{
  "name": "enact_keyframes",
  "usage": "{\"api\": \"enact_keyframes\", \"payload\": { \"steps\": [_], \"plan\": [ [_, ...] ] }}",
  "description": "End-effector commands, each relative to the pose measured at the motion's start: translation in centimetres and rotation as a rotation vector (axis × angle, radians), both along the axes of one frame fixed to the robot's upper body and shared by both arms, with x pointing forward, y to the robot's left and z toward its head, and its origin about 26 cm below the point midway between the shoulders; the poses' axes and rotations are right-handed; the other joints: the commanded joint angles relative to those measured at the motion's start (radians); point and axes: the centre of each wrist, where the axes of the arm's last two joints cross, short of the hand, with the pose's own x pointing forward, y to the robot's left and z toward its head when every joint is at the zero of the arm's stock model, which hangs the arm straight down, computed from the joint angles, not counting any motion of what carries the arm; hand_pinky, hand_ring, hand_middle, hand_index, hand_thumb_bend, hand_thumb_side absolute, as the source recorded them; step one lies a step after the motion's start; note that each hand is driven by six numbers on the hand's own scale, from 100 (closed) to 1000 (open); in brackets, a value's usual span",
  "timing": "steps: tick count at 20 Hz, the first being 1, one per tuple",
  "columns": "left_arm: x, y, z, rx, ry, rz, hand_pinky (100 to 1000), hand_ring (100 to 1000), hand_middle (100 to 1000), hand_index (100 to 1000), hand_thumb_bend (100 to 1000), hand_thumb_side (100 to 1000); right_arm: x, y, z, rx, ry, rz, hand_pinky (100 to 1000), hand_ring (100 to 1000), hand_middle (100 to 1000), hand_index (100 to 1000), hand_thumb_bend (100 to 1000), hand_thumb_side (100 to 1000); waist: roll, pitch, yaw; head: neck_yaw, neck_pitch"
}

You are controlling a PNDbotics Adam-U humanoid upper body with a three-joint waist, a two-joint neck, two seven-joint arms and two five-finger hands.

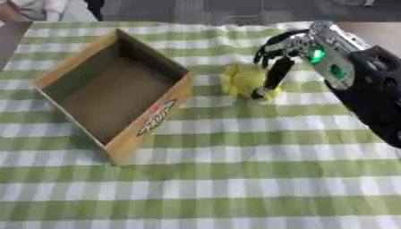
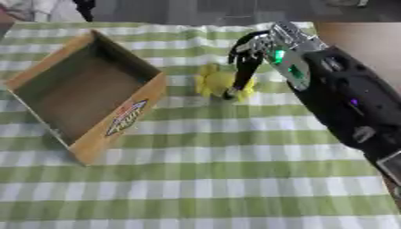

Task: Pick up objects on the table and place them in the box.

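Cardboard box [image 1: 125, 147] sits open-topped and empty on the left of the counter [image 1: 235, 188], which is covered in a green-and-white checked cloth; the box lies askew, one corner pointing near. Just right of it comes the robot's right arm, reaching in from the right edge, its right hand [image 2: 252, 49] arched over the 1 loose item in view, a small yellow soft thing [image 1: 244, 80], perhaps a plush toy. The fingers [image 1: 274, 76] are curled downward with their tips touching the toy, but they have not closed on it. The left hand shows in neither view.

Risk, as I judge it: the soft toy may squash and slip out on lifting, or be pushed along the cloth. Carried low, it could catch the box's near-right wall [image 1: 156, 117] and shove the box.
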Motion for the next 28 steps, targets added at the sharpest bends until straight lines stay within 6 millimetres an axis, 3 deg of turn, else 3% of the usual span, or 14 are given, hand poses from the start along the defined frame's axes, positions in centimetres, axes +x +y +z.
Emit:
{"api": "enact_keyframes", "payload": {
  "steps": [1, 5, 13, 21, 26, 28],
  "plan": [
    [-0.1, 0.0, 0.8, 0.024, -0.024, -0.005, 693, 629, 598, 697, 100, 890, -0.4, 0.3, 1.4, -0.016, -0.039, -0.011, 841, 974, 748, 877, 492, 368, 0.002, -0.015, 0.002, 0.000, -0.010],
    [-0.1, 0.0, 0.8, 0.024, -0.024, -0.006, 693, 630, 599, 697, 100, 890, -0.4, 0.4, 1.1, -0.034, -0.045, -0.018, 833, 966, 730, 854, 448, 358, 0.002, -0.013, 0.005, 0.000, -0.012],
    [-0.1, -0.1, 0.8, 0.023, -0.026, -0.009, 692, 630, 599, 697, 100, 890, -0.1, 0.4, -0.2, -0.035, -0.010, -0.022, 834, 967, 735, 858, 460, 355, 0.005, -0.009, 0.010, -0.002, -0.014],
    [0.0, -0.1, 0.8, 0.025, -0.025, -0.014, 692, 631, 600, 697, 100, 890, -1.1, 1.5, 0.1, -0.058, -0.035, 0.034, 831, 959, 704, 828, 468, 365, 0.003, -0.008, 0.010, -0.001, -0.014],
    [0.0, -0.1, 0.8, 0.026, -0.024, -0.015, 692, 631, 600, 696, 100, 891, -1.3, 1.8, 0.1, -0.070, -0.046, 0.027, 817, 931, 600, 712, 398, 369, 0.003, -0.009, 0.013, -0.001, -0.014],
    [0.0, -0.1, 0.9, 0.027, -0.024, -0.017, 692, 631, 600, 696, 100, 891, -1.4, 1.9, 0.5, -0.069, -0.065, 0.022, 807, 906, 549, 665, 316, 358, 0.003, -0.010, 0.012, 0.000, -0.014]
  ]
}}
